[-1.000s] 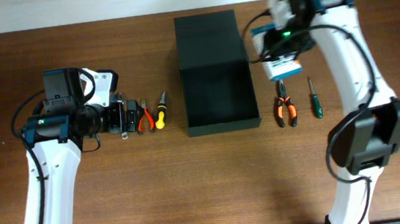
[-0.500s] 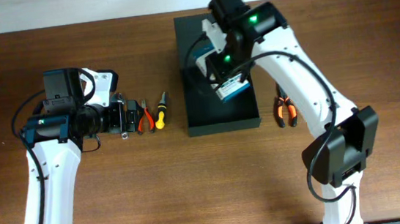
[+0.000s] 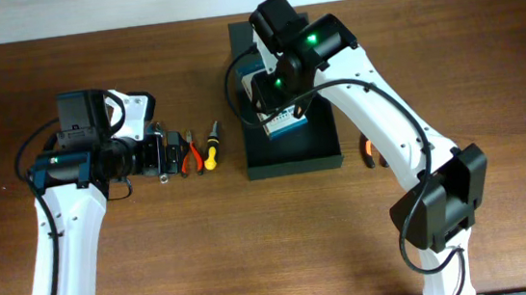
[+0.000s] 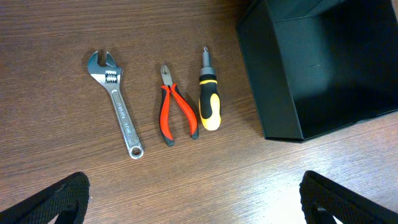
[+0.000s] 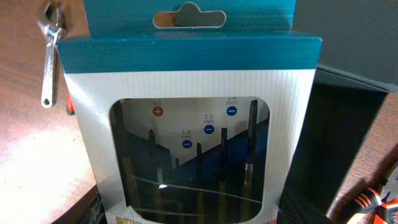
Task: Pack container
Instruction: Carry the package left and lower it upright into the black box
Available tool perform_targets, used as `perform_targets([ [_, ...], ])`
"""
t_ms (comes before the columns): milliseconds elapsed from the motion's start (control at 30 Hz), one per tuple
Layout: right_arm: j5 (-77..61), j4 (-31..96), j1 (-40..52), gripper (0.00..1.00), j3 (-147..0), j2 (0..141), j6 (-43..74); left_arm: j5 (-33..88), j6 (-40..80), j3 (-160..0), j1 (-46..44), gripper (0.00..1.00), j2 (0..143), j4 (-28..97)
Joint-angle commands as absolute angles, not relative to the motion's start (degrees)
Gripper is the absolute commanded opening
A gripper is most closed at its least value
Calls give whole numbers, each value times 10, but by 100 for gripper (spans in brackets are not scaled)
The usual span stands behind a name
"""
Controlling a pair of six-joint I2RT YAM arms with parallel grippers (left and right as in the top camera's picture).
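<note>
The container (image 3: 314,150), a dark box with its flap lid open toward the back, stands mid-table. It also shows in the left wrist view (image 4: 323,68) and the right wrist view (image 5: 339,143). My right gripper (image 3: 278,105) is shut on a blue-and-white card pack of small screwdrivers (image 3: 285,123), held over the left part of the box. The pack (image 5: 186,124) fills the right wrist view and the fingers show at both sides of it. My left gripper (image 4: 202,202) is open and empty above the table, left of the box.
A wrench (image 4: 117,102), red pliers (image 4: 174,115) and a yellow-black screwdriver (image 4: 209,102) lie in a row left of the box. Orange pliers (image 3: 368,152) lie right of the box, partly hidden by my right arm.
My right gripper has carried the card pack left, from the box's right side to over its left part. The left arm has not moved.
</note>
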State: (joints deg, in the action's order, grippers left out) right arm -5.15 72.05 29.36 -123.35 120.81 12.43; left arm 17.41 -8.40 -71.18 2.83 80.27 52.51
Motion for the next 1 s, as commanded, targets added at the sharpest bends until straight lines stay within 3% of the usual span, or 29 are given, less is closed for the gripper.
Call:
perform_targets([
  [0, -27, 718, 296, 47, -1228, 1207, 148, 183, -93, -722, 31, 99, 804, 523],
  [967, -23, 722, 319, 46, -1200, 1316, 295, 183, -93, -722, 31, 99, 804, 524],
])
